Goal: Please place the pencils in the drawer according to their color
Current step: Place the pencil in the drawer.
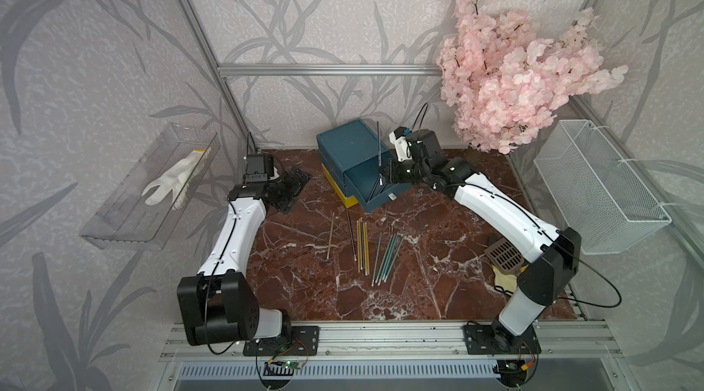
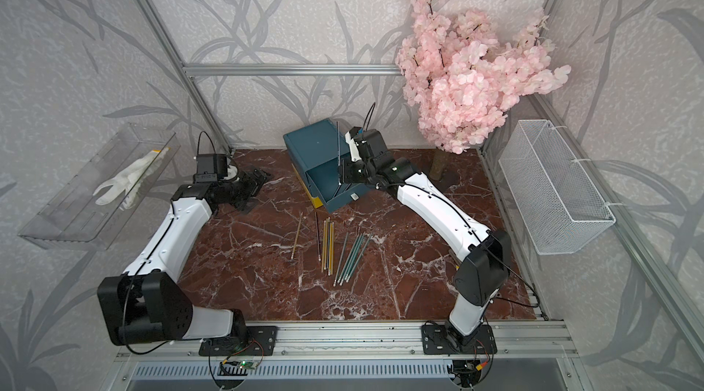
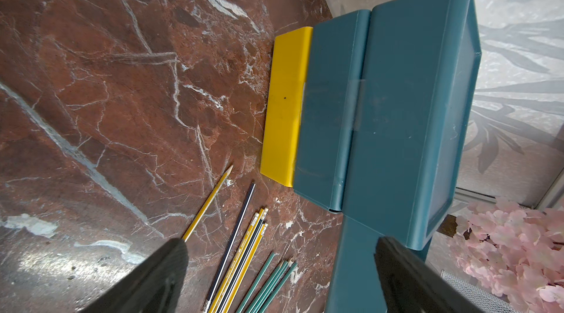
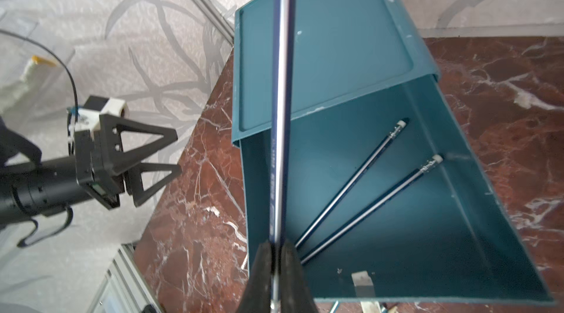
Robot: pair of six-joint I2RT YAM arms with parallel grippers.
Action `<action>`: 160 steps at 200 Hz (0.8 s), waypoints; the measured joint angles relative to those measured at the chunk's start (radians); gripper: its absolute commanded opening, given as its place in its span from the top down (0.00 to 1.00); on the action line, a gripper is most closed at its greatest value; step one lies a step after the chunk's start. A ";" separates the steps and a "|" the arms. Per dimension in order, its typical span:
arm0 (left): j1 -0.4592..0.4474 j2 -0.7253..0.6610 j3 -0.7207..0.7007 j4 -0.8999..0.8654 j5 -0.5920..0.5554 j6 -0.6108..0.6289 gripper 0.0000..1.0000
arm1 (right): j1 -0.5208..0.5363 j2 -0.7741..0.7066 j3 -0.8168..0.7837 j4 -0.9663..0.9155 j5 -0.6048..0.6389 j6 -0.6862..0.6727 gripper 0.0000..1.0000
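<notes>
1. Nearest me, on the red-brown marble table point(image 1: 438, 255), lie loose pencils, all pointing roughly away from me. There is a fanned bundle of teal-green pencils point(image 1: 386, 259). A tight row of yellow pencils point(image 1: 362, 246) lies just to its left, and a single dark pencil point(image 1: 351, 234) just beside those. A lone yellow pencil point(image 1: 330, 234) lies apart, farther left.
2. My left gripper point(image 4: 178, 152) is held well above the left side of the table, left of the drawer and not touching it. Its fingers are spread wide with nothing between them.
3. The drawer point(image 1: 350, 145) stands toward the back centre of the table, turned at an angle. Its yellow tier point(image 3: 283, 107) is at the bottom, with two dark teal tiers above.
4. The teal tier point(image 4: 427, 204) just under the box's top is pulled out toward me, its white pull tab point(image 1: 391, 196) at the front. Two dark pencils point(image 4: 351, 183) lie slanted on its floor, near each other but apart.
5. My right gripper point(image 4: 276, 247) is at this open tier. Its fingers are pressed together on a dark striped pencil point(image 1: 379, 149), which stands nearly upright and rises past the box's top.
6. Farthest off, a pink blossom tree point(image 1: 514, 76) fills the back right corner. A white wire basket point(image 1: 602, 187) hangs on the right wall. A clear tray point(image 1: 125, 225) on the left wall holds a white glove point(image 1: 169, 181).
</notes>
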 measured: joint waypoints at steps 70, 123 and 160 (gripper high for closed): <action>-0.023 0.005 0.010 -0.011 -0.013 0.000 0.00 | -0.011 0.000 -0.170 0.225 0.039 0.200 1.00; -0.028 0.005 0.010 -0.013 -0.016 0.000 0.00 | 0.007 0.002 -0.249 0.285 0.044 0.285 1.00; -0.033 0.009 0.010 -0.013 -0.016 -0.002 0.00 | 0.046 0.021 -0.249 0.316 0.024 0.314 0.94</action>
